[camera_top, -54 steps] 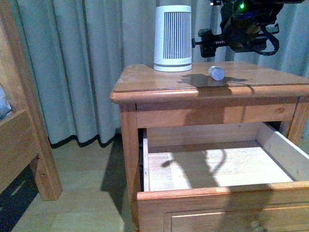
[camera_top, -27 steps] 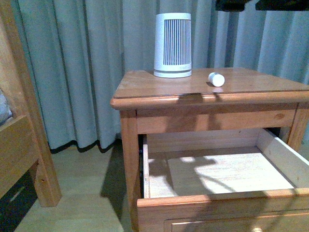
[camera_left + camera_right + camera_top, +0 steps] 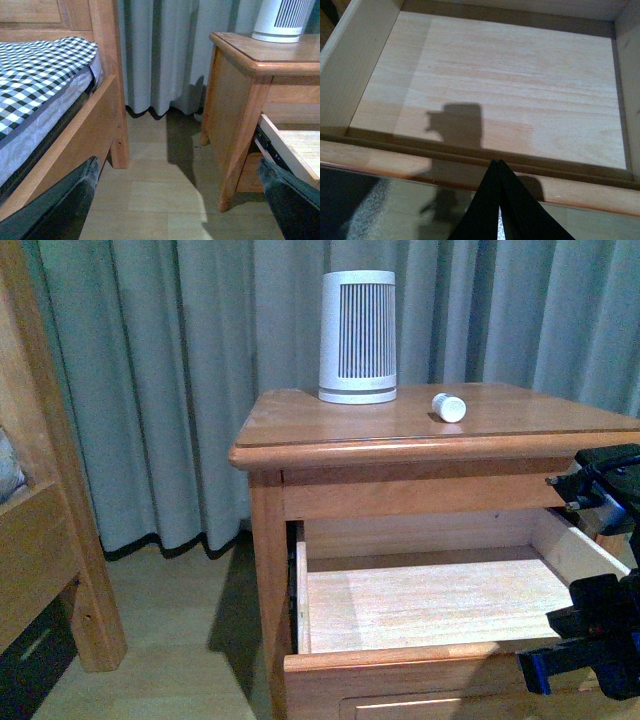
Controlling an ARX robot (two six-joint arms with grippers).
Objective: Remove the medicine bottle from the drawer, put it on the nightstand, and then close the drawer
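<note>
The medicine bottle (image 3: 449, 406), small and white, lies on its side on the nightstand (image 3: 330, 428) top, to the right of the white slatted device. The drawer (image 3: 400, 657) below stands pulled out; its pale wood floor (image 3: 510, 75) is bare. My right gripper (image 3: 497, 163) is shut with nothing in it, its black tips over the drawer's front rim (image 3: 395, 160). In the front view my right arm (image 3: 600, 635) is low at the right, by the drawer's front corner. My left gripper (image 3: 180, 210) is open over the floor, between the bed and the nightstand (image 3: 240, 95).
A white slatted device (image 3: 358, 335) stands at the back of the nightstand top. A wooden bed frame (image 3: 95, 125) with a checked cover (image 3: 40, 70) is to the left. Grey curtains (image 3: 170, 380) hang behind. Pale wood floor (image 3: 160, 175) lies between bed and nightstand.
My right arm has come down from above the nightstand top to the front right of the open drawer. The medicine bottle stays lying on the top.
</note>
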